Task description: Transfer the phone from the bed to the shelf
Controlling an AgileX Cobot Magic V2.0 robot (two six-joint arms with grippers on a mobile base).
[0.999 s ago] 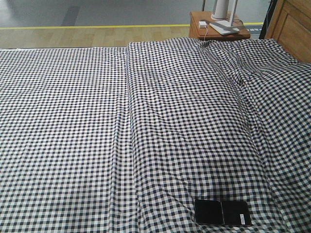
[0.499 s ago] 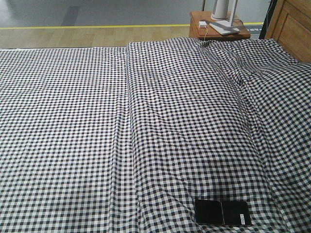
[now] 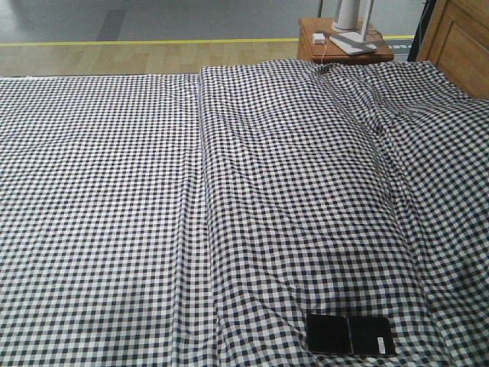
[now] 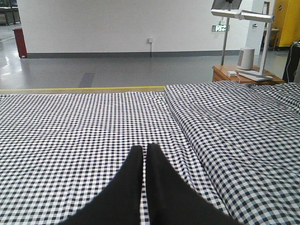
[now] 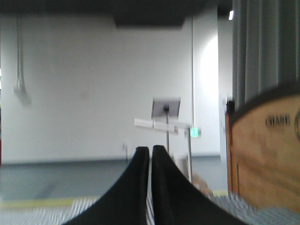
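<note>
— Where's the phone?
— The phone (image 3: 351, 335) lies flat on the bed (image 3: 114, 191), at the near edge toward the right, to the right of a long fold (image 3: 205, 229) in the checked sheet.
— What's around?
— A nightstand (image 3: 309, 47) with a white lamp base (image 3: 353, 43) stands past the far side, beside a wooden headboard (image 3: 458, 46).
— The grippers?
— The left gripper (image 4: 145, 149) hovers over the sheet, jaws pressed together, empty. The right gripper (image 5: 150, 150) is closed too, holding nothing.

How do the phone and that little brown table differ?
The phone is black, glossy and lies flat on the checked bed at its near edge; the nightstand is reddish-brown wood, standing beyond the far edge, bearing white items. Both sit toward the right of the front view.
</note>
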